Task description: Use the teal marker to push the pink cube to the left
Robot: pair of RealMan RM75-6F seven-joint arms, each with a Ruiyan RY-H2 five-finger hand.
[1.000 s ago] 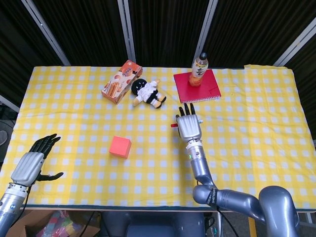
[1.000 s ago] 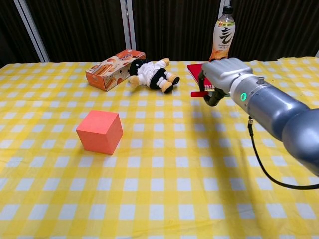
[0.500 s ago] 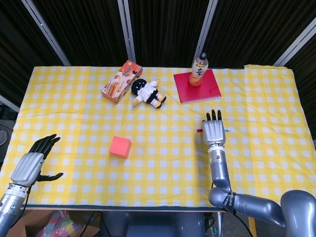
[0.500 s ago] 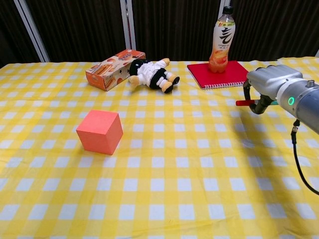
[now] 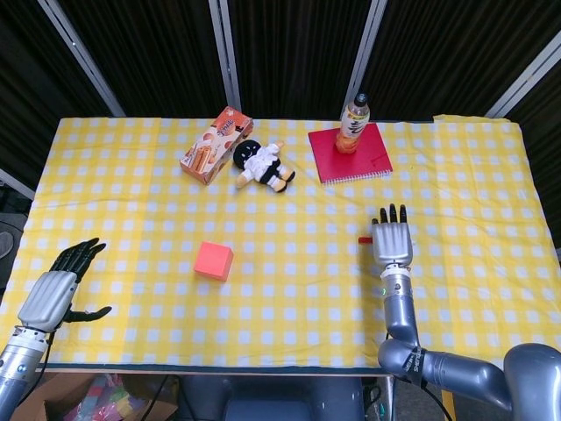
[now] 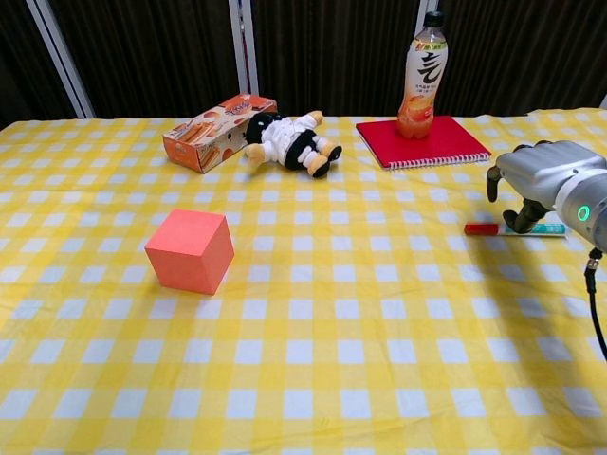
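A: Where's the teal marker (image 6: 513,228)?

B: Flat on the tablecloth (image 5: 289,289), red cap toward the pink cube (image 5: 213,260), well apart from it. Your right hand (image 6: 537,178) sits over it, fingers curled down; can't tell if you're gripping. Left hand (image 5: 58,290) is spread, holding nothing.

pink cube (image 5: 214,260) left of centre, right hand (image 5: 392,241) over marker (image 5: 365,239)

The right hand (image 6: 541,180) now sits farther right and nearer the table's front edge than a second ago. The teal marker (image 6: 513,228) it carried now lies on the table (image 6: 313,379) beneath it.
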